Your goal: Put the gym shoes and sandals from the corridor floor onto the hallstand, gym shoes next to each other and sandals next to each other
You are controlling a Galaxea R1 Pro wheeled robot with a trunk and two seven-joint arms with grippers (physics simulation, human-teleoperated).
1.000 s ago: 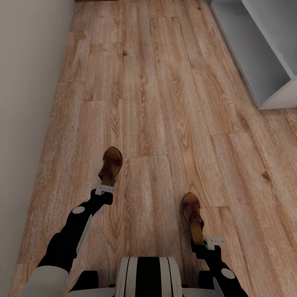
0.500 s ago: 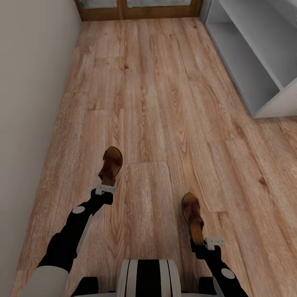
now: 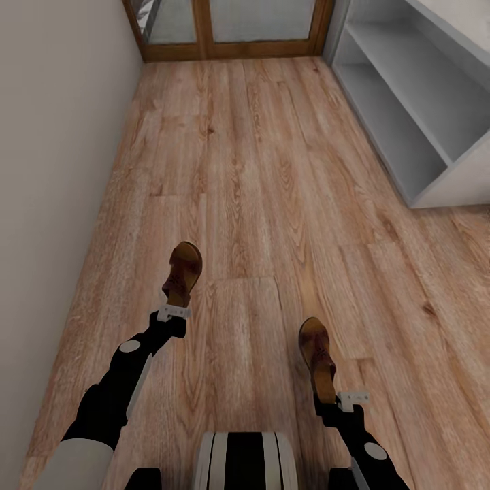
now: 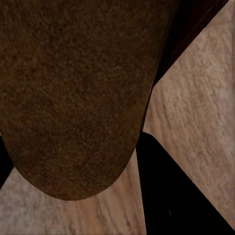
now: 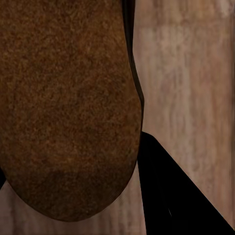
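Note:
Two brown sandals are held over the corridor floor (image 3: pixel 272 204). My left gripper (image 3: pixel 174 309) is shut on the heel end of one sandal (image 3: pixel 184 272), whose brown sole (image 4: pixel 73 98) looms close in the left wrist view beside a black finger (image 4: pixel 166 196). My right gripper (image 3: pixel 338 398) is shut on the other sandal (image 3: pixel 318 354), and its sole (image 5: pixel 68 107) shows next to a dark finger (image 5: pixel 171 196) in the right wrist view. The light-grey hallstand (image 3: pixel 435 184) stands at the far right with bare open shelves. The gym shoes are out of view.
A pale wall (image 3: pixel 47 170) runs along the left side of the corridor. A wood-framed glass door (image 3: pixel 231 27) closes the far end. My base (image 3: pixel 245 459) sits at the lower middle, between the two arms.
The camera has tilted upward, so the far door and more of the hallstand's shelves have come into view. Both arms hold their sandals in the same pose.

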